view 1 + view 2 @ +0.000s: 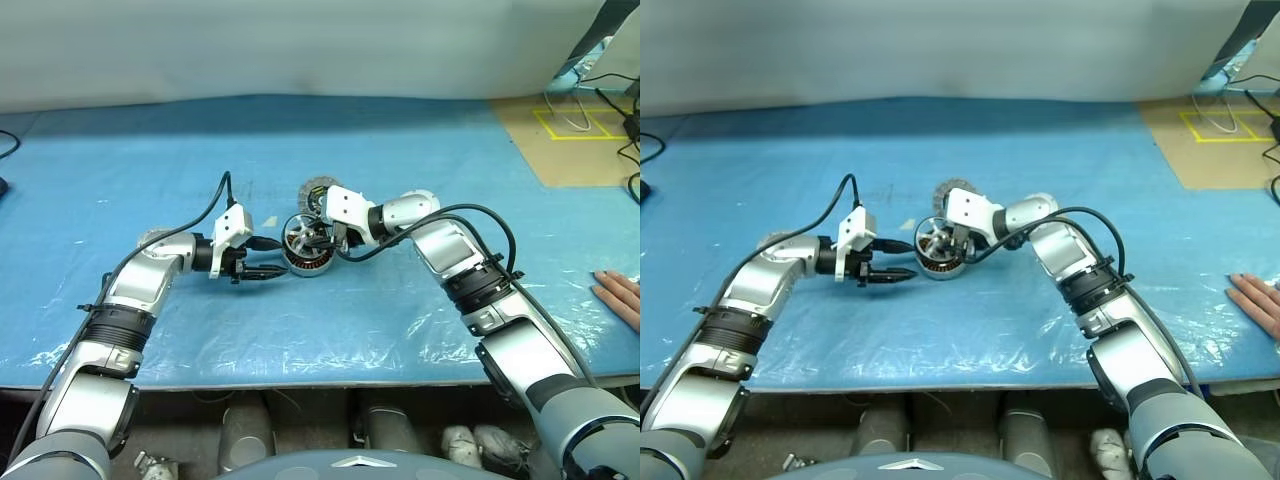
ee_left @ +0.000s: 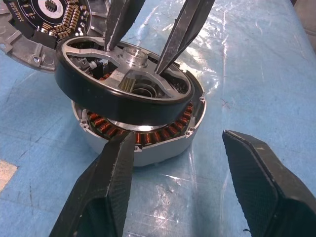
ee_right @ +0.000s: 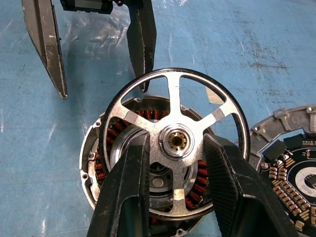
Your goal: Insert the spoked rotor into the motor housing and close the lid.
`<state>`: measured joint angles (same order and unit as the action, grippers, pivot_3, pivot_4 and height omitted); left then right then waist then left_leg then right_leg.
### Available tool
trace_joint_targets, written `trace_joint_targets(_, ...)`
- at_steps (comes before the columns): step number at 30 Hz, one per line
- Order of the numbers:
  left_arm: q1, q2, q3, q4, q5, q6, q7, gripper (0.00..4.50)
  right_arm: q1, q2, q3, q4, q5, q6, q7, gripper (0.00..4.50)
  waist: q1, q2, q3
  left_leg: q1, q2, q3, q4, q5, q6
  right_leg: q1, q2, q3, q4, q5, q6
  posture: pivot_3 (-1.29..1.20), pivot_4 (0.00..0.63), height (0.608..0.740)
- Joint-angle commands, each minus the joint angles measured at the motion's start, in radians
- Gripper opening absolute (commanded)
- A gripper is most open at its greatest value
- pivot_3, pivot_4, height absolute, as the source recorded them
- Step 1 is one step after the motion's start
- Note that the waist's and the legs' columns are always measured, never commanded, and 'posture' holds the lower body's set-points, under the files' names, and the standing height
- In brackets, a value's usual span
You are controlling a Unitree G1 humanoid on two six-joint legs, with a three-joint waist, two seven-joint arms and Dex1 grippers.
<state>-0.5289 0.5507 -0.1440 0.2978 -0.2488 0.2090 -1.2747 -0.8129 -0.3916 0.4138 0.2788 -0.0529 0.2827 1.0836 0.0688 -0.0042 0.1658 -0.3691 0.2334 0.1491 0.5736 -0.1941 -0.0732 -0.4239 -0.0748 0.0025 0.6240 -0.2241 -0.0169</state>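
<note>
The right gripper (image 3: 173, 163) is gripping the spoked rotor (image 3: 174, 140) by its hub, one finger through the spoke gaps on either side, and is holding it tilted over the motor housing (image 2: 148, 140), its lower edge sitting at the copper windings and its far edge lifted clear. The left gripper (image 2: 182, 173) is hovering just beside the housing with its fingers spread and nothing between them. Both arms are reaching inward from opposite sides, forearms low over the blue table (image 1: 150, 150), which has a tan board and cables at its far right corner. The lid (image 3: 291, 168) is lying flat just behind the housing, circuit face up. A person's hand (image 1: 622, 296) is resting at the table's right edge, well apart.
</note>
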Motion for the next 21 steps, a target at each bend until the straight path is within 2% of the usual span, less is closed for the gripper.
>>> trace_joint_targets(1, -0.008, 0.007, 0.013, -0.024, -0.009, -0.003, 0.001, 2.97, 0.047, -0.015, -0.031, -0.082, 0.047, 0.081, 0.024, 1.24, 0.002, 0.000, 0.000, 0.000, 0.000, 0.000, 0.000, 0.000, 0.000, 0.000, 0.000, 0.000, 0.000, 0.000, 0.000, 0.00, 0.150, 0.740)
trace_joint_targets(9, -0.023, 0.007, 0.012, -0.009, -0.009, -0.008, -0.010, 2.97, 0.142, 0.003, -0.243, -0.300, 0.292, 0.366, -0.031, 1.24, 0.007, 0.000, 0.000, -0.001, 0.000, 0.000, 0.000, 0.000, 0.000, 0.000, 0.000, -0.001, -0.001, 0.000, 0.000, 0.00, 0.150, 0.740)
trace_joint_targets(13, -0.045, 0.011, 0.012, 0.013, -0.009, -0.011, -0.028, 2.97, 0.202, 0.032, -0.358, -0.359, 0.394, 0.468, -0.116, 1.24, 0.006, 0.000, 0.000, 0.000, 0.001, 0.000, 0.000, 0.000, 0.000, 0.000, 0.000, 0.000, 0.000, 0.000, 0.000, 0.00, 0.150, 0.740)
trace_joint_targets(16, -0.061, 0.012, 0.009, 0.028, -0.004, -0.016, -0.039, 2.97, 0.252, 0.049, -0.399, -0.387, 0.432, 0.500, -0.176, 1.24, 0.008, 0.000, 0.000, 0.000, 0.000, 0.000, -0.001, 0.000, 0.000, 0.000, 0.000, 0.000, -0.001, 0.000, 0.000, 0.00, 0.150, 0.740)
trace_joint_targets(21, -0.077, 0.011, 0.004, 0.048, 0.002, -0.023, -0.053, 2.97, 0.322, 0.061, -0.382, -0.423, 0.447, 0.499, -0.232, 1.24, 0.006, 0.000, 0.000, 0.000, 0.000, 0.000, -0.002, 0.000, 0.000, 0.000, 0.000, 0.000, -0.001, 0.000, 0.000, 0.00, 0.150, 0.740)
